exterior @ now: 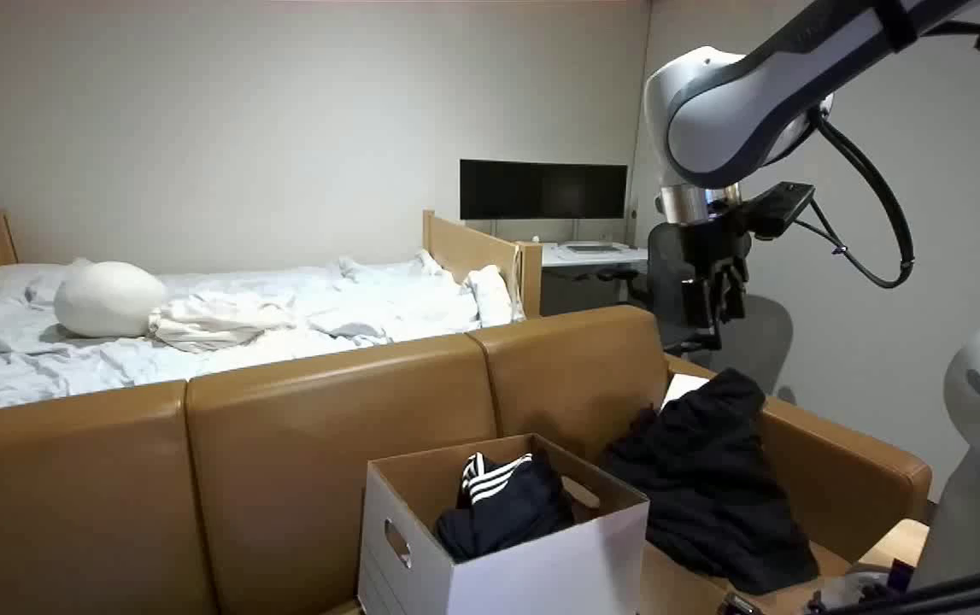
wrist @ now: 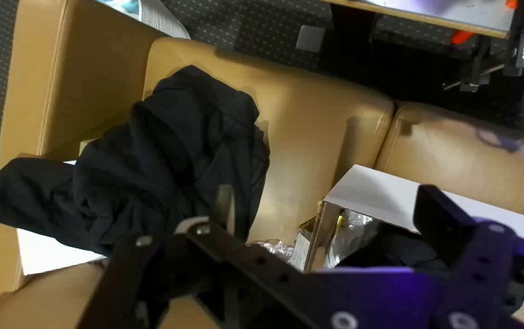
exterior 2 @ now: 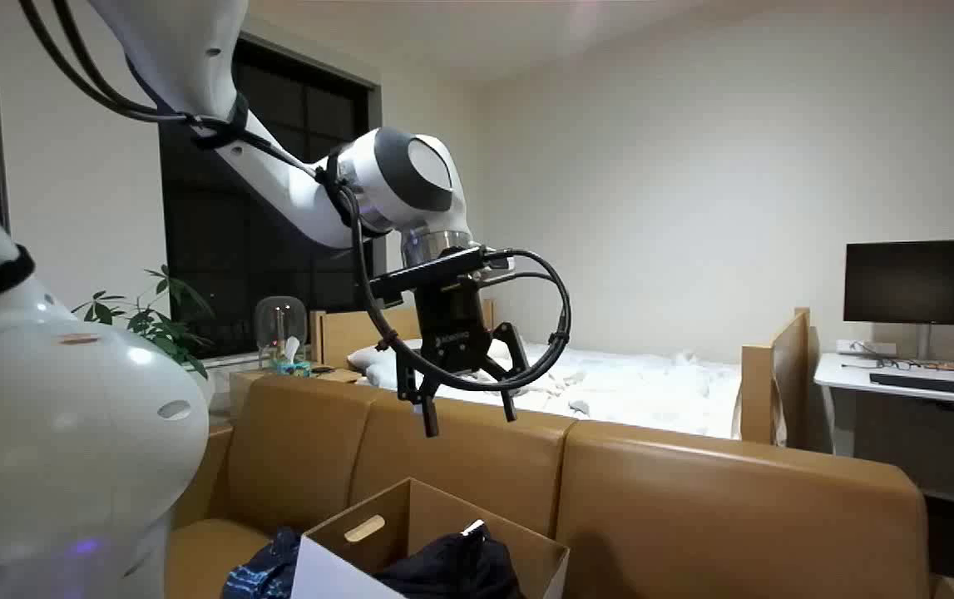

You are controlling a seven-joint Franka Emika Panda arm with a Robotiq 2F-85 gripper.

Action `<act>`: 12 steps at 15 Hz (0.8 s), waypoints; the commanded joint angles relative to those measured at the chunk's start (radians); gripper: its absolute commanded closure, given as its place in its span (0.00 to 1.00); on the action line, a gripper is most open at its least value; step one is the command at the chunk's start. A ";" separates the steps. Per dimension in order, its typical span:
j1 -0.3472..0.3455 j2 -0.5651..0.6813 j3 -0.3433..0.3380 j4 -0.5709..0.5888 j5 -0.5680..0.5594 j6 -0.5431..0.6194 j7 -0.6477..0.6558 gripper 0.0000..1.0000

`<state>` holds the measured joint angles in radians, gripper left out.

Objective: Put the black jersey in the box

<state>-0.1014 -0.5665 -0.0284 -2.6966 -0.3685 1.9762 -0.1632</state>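
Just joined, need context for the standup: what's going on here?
A robot arm is set to put the black jersey in the white box. Its gripper hangs open above the couch, holding nothing. The black jersey lies crumpled on the couch, by the armrest and outside the white box. Inside the white box is another dark garment with white stripes. So the pick hasn't been made yet.
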 commanded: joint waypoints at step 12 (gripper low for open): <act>-0.071 0.018 -0.195 0.089 -0.105 0.160 -0.127 0.00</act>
<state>-0.1247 -0.5685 -0.1437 -2.6522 -0.4448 2.0457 -0.2078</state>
